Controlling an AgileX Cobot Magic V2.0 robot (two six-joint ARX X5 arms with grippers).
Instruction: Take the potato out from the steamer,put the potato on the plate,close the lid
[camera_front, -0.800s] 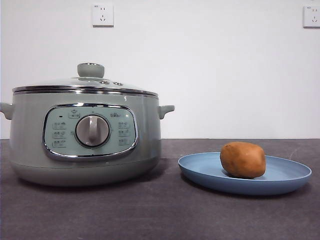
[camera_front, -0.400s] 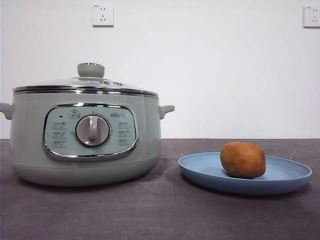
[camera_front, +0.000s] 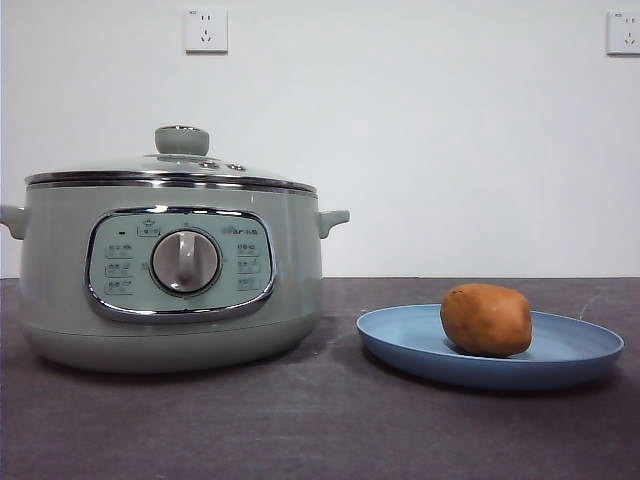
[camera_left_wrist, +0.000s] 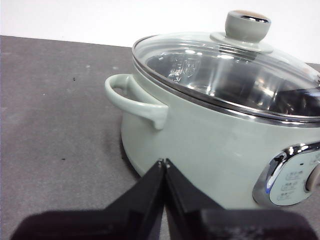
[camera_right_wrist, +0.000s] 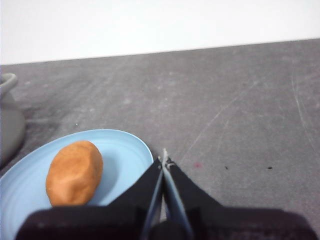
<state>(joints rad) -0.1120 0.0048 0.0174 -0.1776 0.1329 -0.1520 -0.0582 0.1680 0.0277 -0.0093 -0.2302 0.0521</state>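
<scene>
The sage-green steamer (camera_front: 170, 280) stands at the left with its glass lid (camera_front: 170, 170) on it. The orange-brown potato (camera_front: 486, 319) lies on the blue plate (camera_front: 585, 350) at the right. My left gripper (camera_left_wrist: 163, 163) is shut and empty, beside the steamer (camera_left_wrist: 200, 145) near its side handle, below the lid (camera_left_wrist: 225, 70). My right gripper (camera_right_wrist: 164, 160) is shut and empty, just off the rim of the plate (camera_right_wrist: 125, 155), apart from the potato (camera_right_wrist: 74, 173). Neither arm shows in the front view.
Dark grey table (camera_front: 320, 430) with a white wall behind. Two wall sockets (camera_front: 205, 30) sit high on the wall. The steamer's side handle (camera_left_wrist: 135, 97) sticks out toward my left gripper.
</scene>
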